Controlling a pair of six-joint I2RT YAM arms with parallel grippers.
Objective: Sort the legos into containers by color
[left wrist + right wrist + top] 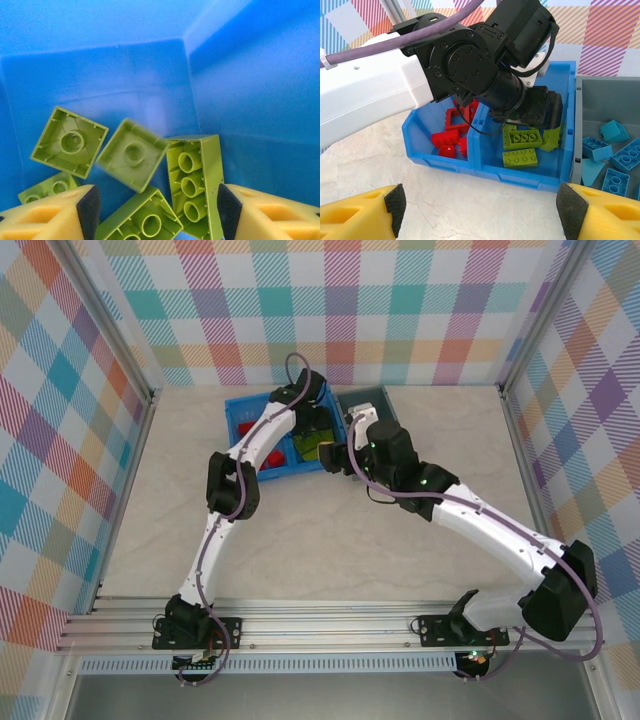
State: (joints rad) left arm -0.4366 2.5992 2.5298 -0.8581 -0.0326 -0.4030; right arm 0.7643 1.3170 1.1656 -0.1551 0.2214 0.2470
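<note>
**LEGO SORT: BRICK AND BIN CONDITION**

Legos (522,137): small moulded plastic bricks, glossy and hard-edged, with round studs on top and hollow, tubed undersides.

Lime green bricks (70,141): piled in the blue bin (485,167), in the compartment next to the grey bin (577,130). Some studs-up, some turned over to show ribbed undersides. One square brick blurred in the left wrist view.

Red bricks (447,142): grouped in the other compartment, with a red square frame (455,118), open in the middle, lying behind them.

Blue bricks (620,165): loose in the grey bin, several tilted.

Blue bin: bright, smooth plastic, with a low front wall and one divider. Grey bin: dark, duller plastic, standing just beside the blue bin.

Left gripper (155,212): lowered into the lime compartment. Yellow fingers with black pads spread apart, clamping nothing.

Right gripper (480,207): held high, near where the blue bin meets the grey bin. Fingers spread wide, empty.
</note>
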